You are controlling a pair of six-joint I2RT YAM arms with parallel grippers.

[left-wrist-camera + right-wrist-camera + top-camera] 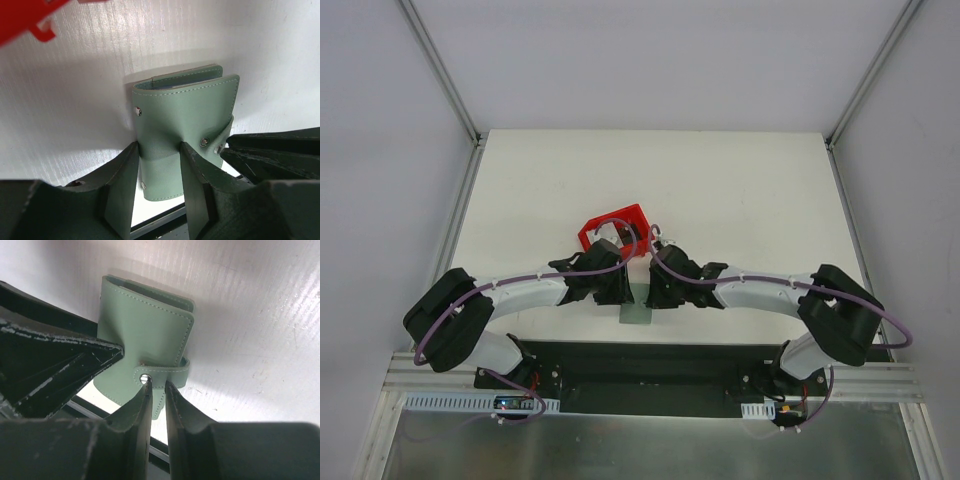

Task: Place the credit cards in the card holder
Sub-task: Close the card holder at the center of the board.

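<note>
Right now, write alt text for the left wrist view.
A folded pale green card holder is gripped between the dark fingers of the left hand, over a white table. The right hand pinches its snap strap from the right; a red bin shows top left.

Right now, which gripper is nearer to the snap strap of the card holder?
Right. The right gripper pinches the strap at its snap end. The left gripper clamps the left side of the card holder, beside the strap.
</note>
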